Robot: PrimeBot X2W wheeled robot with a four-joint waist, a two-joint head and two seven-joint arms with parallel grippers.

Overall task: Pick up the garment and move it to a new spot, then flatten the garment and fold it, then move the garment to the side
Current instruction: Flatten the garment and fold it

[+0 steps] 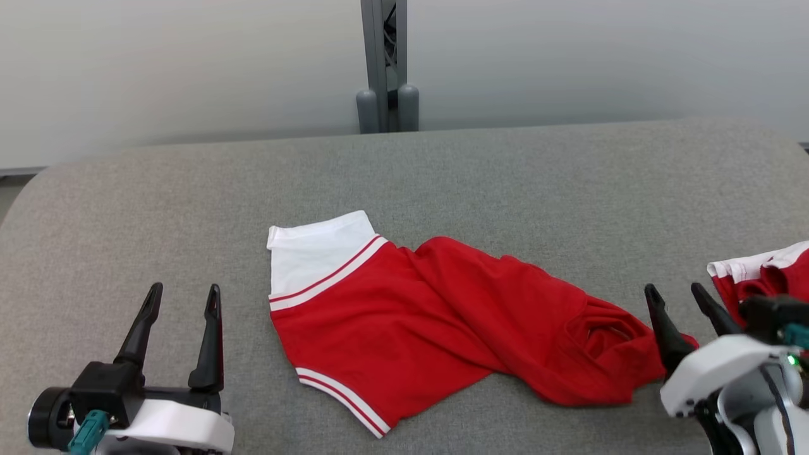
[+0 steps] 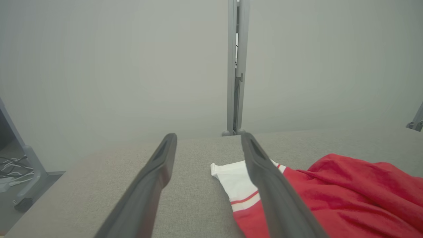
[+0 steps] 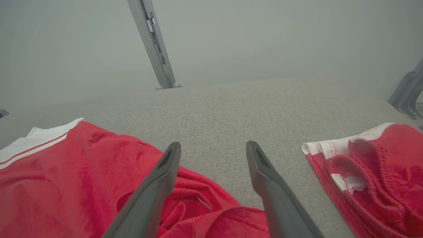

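Note:
The garment (image 1: 436,309) is a red shirt with a white sleeve and white, red-striped trim, lying crumpled across the middle of the grey table (image 1: 442,170). Its white sleeve points up-left and its bottom end faces right. My left gripper (image 1: 183,300) is open at the lower left, a short way left of the garment, holding nothing. My right gripper (image 1: 679,294) is open at the garment's right end, just beside the bottom hem. In the left wrist view the garment (image 2: 330,191) lies right of the open fingers (image 2: 264,172). In the right wrist view the garment (image 3: 82,172) sits under and left of the fingers (image 3: 165,178).
A second red and white garment (image 1: 765,275) lies bunched at the table's right edge, seen also in the right wrist view as a second garment (image 3: 373,172). A grey metal post (image 1: 384,69) stands behind the table's far edge. Bare grey cloth stretches beyond the shirt.

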